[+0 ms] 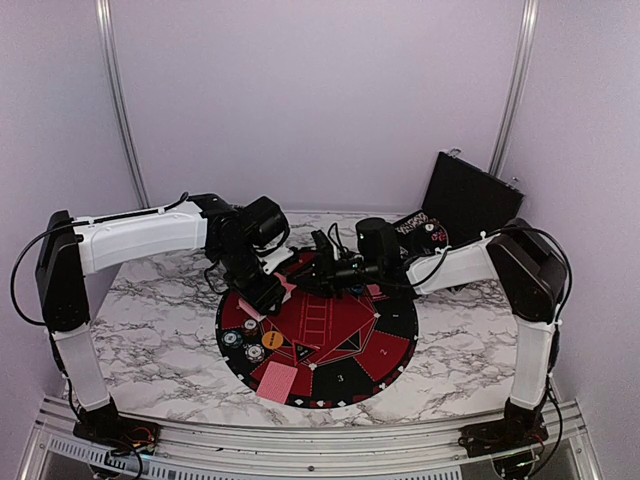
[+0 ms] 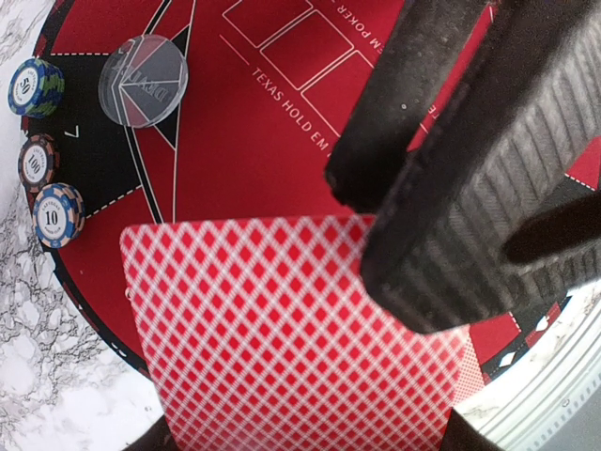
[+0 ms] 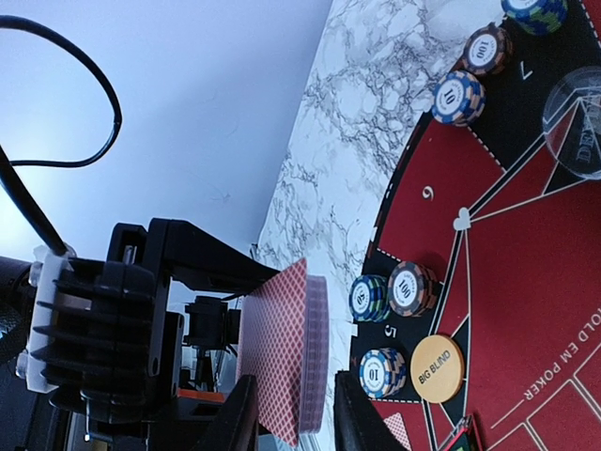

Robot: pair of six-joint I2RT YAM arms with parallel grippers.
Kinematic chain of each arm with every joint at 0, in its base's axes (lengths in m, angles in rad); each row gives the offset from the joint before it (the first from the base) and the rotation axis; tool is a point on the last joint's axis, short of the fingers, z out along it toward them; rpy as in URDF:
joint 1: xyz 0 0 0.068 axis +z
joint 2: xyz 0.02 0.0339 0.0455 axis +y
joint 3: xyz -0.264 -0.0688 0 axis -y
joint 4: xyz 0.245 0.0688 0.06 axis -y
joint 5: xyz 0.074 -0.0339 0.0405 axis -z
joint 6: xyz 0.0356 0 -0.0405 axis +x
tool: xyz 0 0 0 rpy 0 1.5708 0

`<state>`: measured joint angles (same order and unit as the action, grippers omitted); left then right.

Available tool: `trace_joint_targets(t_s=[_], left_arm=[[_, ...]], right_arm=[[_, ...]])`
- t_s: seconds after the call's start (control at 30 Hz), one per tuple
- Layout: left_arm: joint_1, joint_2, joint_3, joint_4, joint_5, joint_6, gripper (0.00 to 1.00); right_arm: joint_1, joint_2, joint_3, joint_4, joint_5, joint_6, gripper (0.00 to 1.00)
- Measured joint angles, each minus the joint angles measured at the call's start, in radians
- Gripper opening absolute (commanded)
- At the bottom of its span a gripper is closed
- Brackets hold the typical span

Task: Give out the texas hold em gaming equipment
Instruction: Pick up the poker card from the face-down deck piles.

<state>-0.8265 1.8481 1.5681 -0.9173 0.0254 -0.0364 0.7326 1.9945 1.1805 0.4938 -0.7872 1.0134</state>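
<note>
Left wrist view: left gripper (image 2: 305,440) fingers cut off at the frame edge, clamped on the card deck (image 2: 272,329). Right gripper (image 2: 385,240) straddled its corner; I couldn't tell if the pads touched. Beyond, chip stacks (image 2: 56,214) and clear disc (image 2: 143,80) sat on the mat (image 2: 254,150).

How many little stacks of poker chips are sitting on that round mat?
6: three chip stacks by the number 7, three by the number 5. More may be hidden from view.
</note>
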Motion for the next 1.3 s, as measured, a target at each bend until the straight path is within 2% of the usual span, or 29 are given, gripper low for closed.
trace_joint_targets(t_s=[0.53, 0.9, 1.3], left_arm=[[0.003, 0.000, 0.000, 0.000, 0.000, 0.000, 0.30], [0.005, 0.000, 0.000, 0.000, -0.001, 0.000, 0.30], [0.007, 0.000, 0.000, 0.000, -0.002, 0.000, 0.30]], right_arm=[[0.008, 0.000, 0.000, 0.002, -0.011, 0.009, 0.15], [0.008, 0.000, 0.000, 0.004, -0.016, 0.016, 0.01], [-0.014, 0.000, -0.001, 0.014, -0.023, 0.035, 0.00]])
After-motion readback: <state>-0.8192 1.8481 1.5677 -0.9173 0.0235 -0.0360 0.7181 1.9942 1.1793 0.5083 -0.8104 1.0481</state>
